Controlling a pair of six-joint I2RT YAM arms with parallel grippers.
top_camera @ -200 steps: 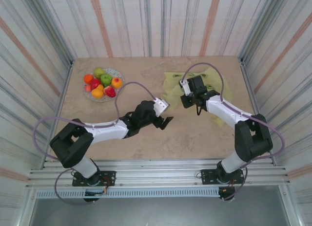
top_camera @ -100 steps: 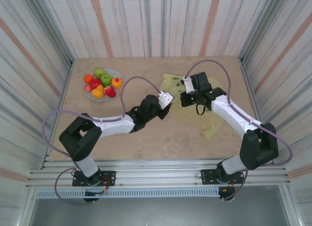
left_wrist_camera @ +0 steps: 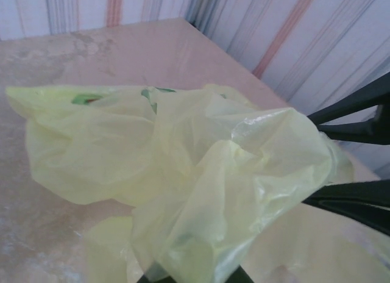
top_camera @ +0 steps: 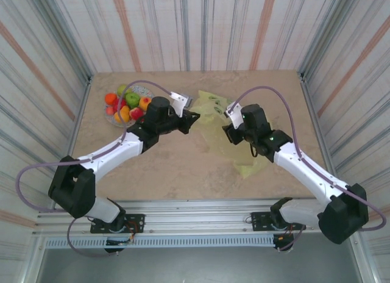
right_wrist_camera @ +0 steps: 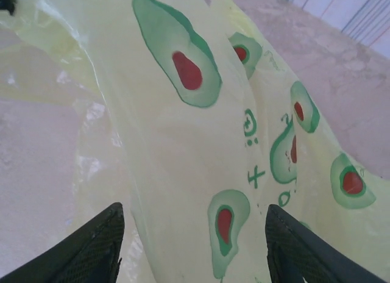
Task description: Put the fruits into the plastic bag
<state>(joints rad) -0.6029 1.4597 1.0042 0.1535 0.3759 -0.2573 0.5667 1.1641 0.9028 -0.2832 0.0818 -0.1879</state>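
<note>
Setting: Beige stone-patterned table (top_camera: 170, 167) walled in by striped panels, with both arm bases at the near edge.
Fruits: the fruits (top_camera: 125, 105) sit heaped on a speckled plate (top_camera: 114, 121) at the far left of the table, well apart from the bag. None is in the bag.
Bag: the plastic bag (top_camera: 216, 118) lies crumpled right of centre between the two grippers. It is thin yellow-green film printed with avocado halves.
Left gripper: the left gripper (top_camera: 192, 116) reaches across to the bag's left edge. In its wrist view a bunch of film rises from the fingertips, which sit close together beneath it, so it looks clamped on the bag.
Right gripper: the right gripper (right_wrist_camera: 194, 213) hangs over the bag's middle with its jaws spread wide. Film drapes between the fingers but is not pinched.
Step in hand: likely opening the bag, ahead of any fruit pick.
Next move: the right jaws probably need to close on an opposite layer of film. The two arms could then draw apart to form a mouth facing the plate.
</note>
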